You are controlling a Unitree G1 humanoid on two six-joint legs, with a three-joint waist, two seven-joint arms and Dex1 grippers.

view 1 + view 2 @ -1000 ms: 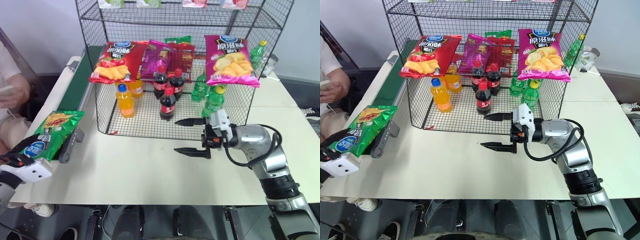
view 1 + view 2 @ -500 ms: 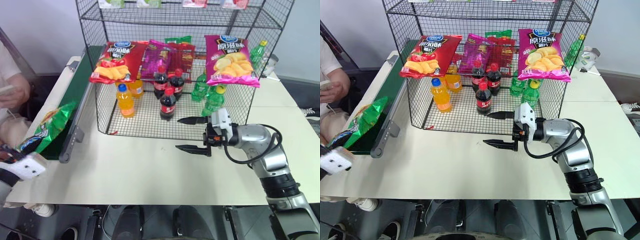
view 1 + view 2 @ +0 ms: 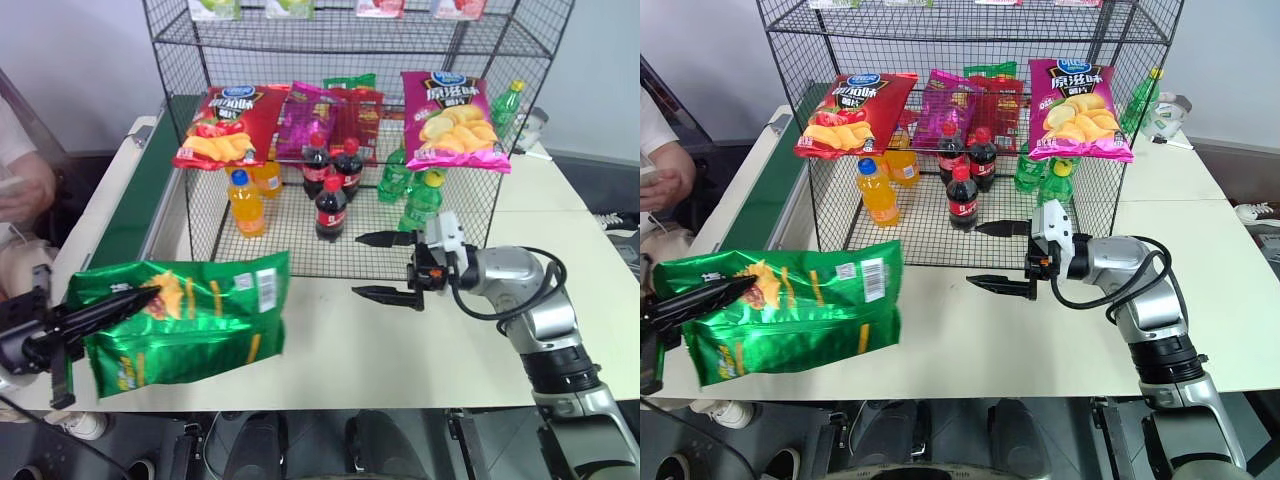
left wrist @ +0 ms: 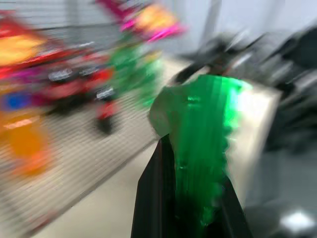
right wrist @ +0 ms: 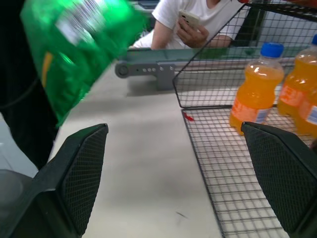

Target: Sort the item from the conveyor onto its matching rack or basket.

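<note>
Black wire rack (image 3: 200,130) holds crisp bags and bottles.

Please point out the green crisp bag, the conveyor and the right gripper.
green crisp bag (image 3: 190,325), left eye view, middle of its back face
conveyor (image 3: 140,195), left eye view, dark green belt
right gripper (image 3: 380,265), left eye view, midway between its fingertips

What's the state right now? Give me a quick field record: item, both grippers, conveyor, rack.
item: green crisp bag, off the conveyor, held above the table's near left edge
left gripper: shut on the bag's left edge
right gripper: open, empty, in front of the rack
conveyor: nothing on the visible belt
rack: red and magenta crisp bags, with bottles below
</note>
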